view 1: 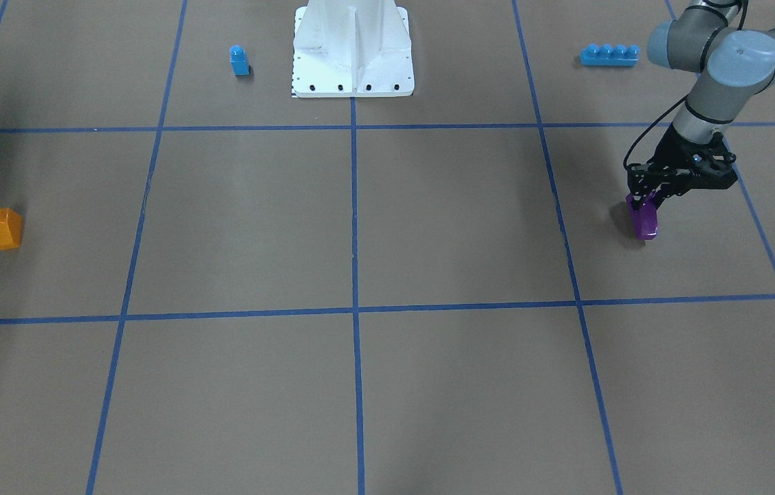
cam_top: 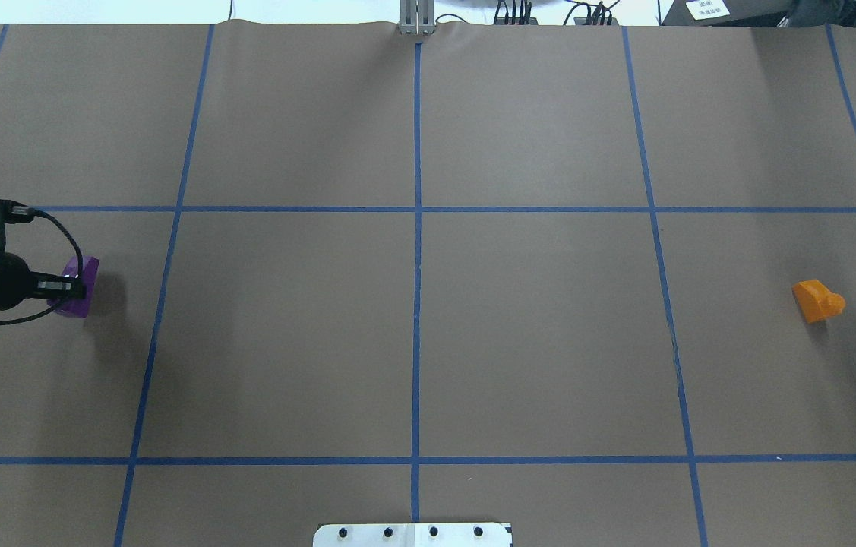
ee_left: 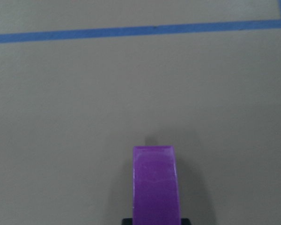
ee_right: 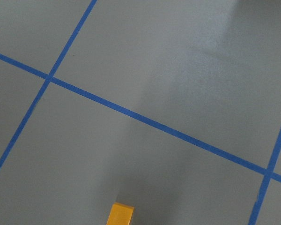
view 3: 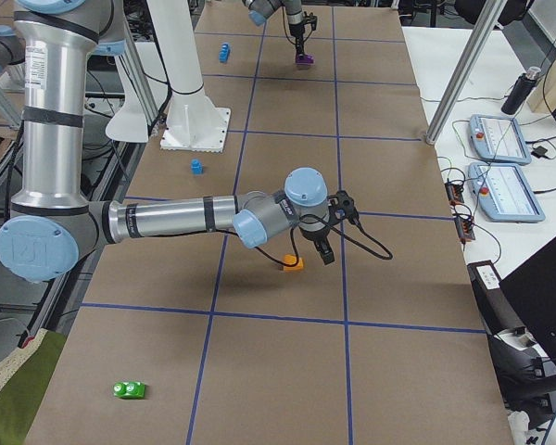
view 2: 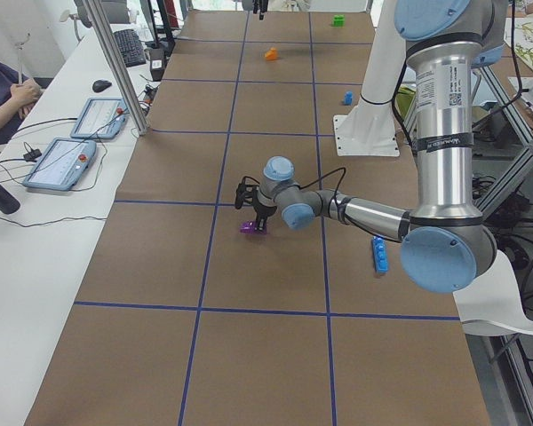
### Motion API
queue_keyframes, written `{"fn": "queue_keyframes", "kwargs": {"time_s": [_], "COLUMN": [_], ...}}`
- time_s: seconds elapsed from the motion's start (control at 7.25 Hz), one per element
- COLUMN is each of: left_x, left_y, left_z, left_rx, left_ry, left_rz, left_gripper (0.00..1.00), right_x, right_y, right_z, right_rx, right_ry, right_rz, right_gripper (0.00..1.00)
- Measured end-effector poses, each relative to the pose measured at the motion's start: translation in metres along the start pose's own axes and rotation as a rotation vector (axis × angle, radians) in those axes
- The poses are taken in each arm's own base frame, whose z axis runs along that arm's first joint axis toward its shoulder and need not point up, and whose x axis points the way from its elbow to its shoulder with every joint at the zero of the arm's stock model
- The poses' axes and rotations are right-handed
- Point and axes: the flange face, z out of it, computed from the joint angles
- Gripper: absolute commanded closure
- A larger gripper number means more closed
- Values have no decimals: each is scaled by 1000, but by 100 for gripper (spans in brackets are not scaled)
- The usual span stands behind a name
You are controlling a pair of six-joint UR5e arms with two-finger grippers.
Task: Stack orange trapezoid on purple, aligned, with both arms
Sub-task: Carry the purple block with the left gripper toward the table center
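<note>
The purple block point(view 1: 646, 221) is at the table's left side, its slanted face toward the left wrist camera point(ee_left: 155, 187). My left gripper point(view 1: 643, 203) reaches down onto it, its fingers closed on the block's top; it also shows in the overhead view point(cam_top: 74, 287). The orange trapezoid point(cam_top: 817, 300) stands alone on the right side, stud up, and its edge shows at the bottom of the right wrist view point(ee_right: 121, 214). My right gripper point(view 3: 320, 252) hovers close above and beside the orange block point(view 3: 294, 263); it is open.
A blue single-stud block point(view 1: 239, 60) and a blue four-stud brick point(view 1: 609, 55) lie near the white base pedestal point(view 1: 353, 48). A green block point(view 3: 129, 390) lies at the table's right end. Blue tape lines grid the brown table.
</note>
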Motion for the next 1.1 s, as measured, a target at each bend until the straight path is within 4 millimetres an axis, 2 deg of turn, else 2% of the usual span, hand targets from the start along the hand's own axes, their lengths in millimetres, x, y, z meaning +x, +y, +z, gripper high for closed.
{"fn": "queue_keyframes", "kwargs": {"time_s": [0.28,0.41,0.69,0.83,0.97,1.1], "left_x": [104,165,293,348,399,440], "left_y": [-43,-50,-38,-27,-16,-11], "left_z": [-11,-15,-25,-26,-18,-10], "left_rx": [-8,-30,-95,-110,-115,-121], "left_ry": [30,51,77,71,61,51], "left_rz": [5,-7,-40,-52,-64,-84], "left_gripper": [100,100,100,100,100,100], "right_x": [-1,-1,-1,-1,-1,-1], "right_y": [0,0,0,0,0,0], "right_z": [1,1,2,2,2,2], "right_rx": [-2,-3,-4,-5,-5,-5], "right_ry": [-2,-2,-3,-2,-2,-2], "right_rz": [3,4,4,5,5,5], "right_gripper": [0,0,0,0,0,0]}}
